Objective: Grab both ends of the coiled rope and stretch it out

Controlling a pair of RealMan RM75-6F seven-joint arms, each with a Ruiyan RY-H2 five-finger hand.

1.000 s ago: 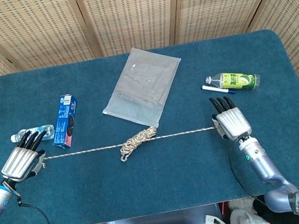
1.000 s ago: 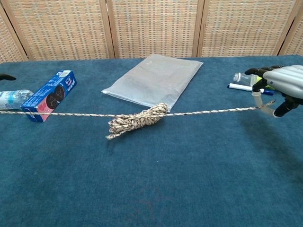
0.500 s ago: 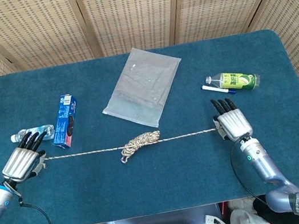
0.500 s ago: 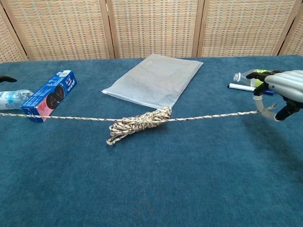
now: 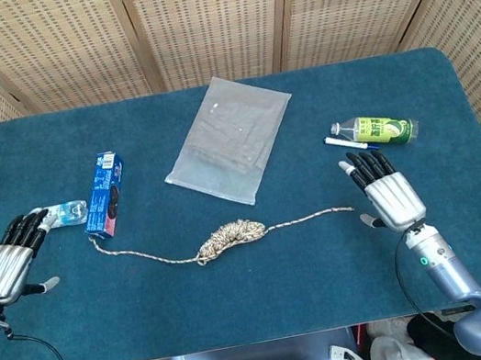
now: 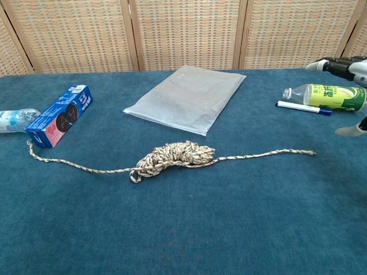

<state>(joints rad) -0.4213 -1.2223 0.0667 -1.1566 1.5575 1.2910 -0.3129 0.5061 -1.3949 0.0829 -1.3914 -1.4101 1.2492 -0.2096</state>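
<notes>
Rope lying slack on the bench

The rope (image 6: pixel 172 158) lies loose, both ends free, its coil mid-bench; my right hand (image 6: pixel 348 69) hovers open at the frame's edge, well apart from it.

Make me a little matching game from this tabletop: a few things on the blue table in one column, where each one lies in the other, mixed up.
Things:
1. rope
2. pen
3. cookie box
4. plastic bag

Places:
A. beside the green-labelled bottle
B. flat at the middle back of the table
C. slack between the two hands, bunched in the middle
D. next to the clear bottle on the left

Pairs: 1-C, 2-A, 3-D, 4-B
</notes>
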